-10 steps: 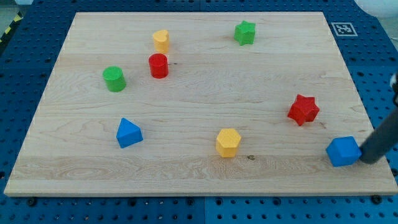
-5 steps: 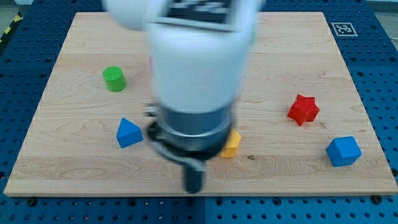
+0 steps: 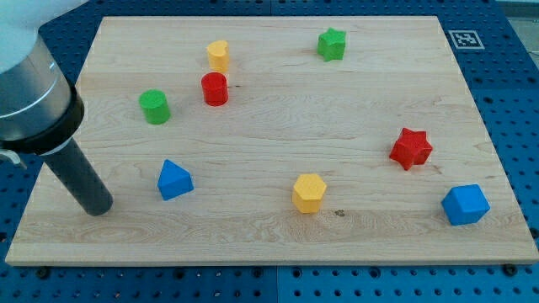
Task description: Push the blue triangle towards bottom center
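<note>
The blue triangle (image 3: 174,180) lies on the wooden board (image 3: 269,244) at the lower left. My tip (image 3: 98,208) rests on the board to the left of the blue triangle and a little lower, apart from it by a clear gap. The dark rod rises up and to the left into the grey arm body at the view's top left corner.
A green cylinder (image 3: 155,107), a red cylinder (image 3: 215,88) and a yellow block (image 3: 218,55) stand at the upper left. A green star (image 3: 332,44) is at the top. A yellow hexagon (image 3: 309,193), a red star (image 3: 410,148) and a blue cube (image 3: 465,204) lie to the right.
My arm has swept from the blue cube at the far right, across the bottom middle, to the left of the blue triangle. No block has moved.
</note>
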{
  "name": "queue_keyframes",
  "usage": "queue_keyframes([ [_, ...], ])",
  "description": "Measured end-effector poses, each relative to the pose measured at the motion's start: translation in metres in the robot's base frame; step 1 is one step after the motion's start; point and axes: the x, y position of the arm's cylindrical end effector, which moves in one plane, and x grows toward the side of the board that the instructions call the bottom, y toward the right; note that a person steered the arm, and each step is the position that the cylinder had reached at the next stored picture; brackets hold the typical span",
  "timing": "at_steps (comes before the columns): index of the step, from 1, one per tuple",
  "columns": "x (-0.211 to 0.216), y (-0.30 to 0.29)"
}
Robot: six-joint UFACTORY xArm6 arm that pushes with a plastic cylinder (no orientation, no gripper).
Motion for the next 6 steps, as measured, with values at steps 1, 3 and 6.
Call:
queue_keyframes([
  [1,-0.031,0.026],
  [3,-0.035,0.052],
  [6,-0.021,0.115],
])
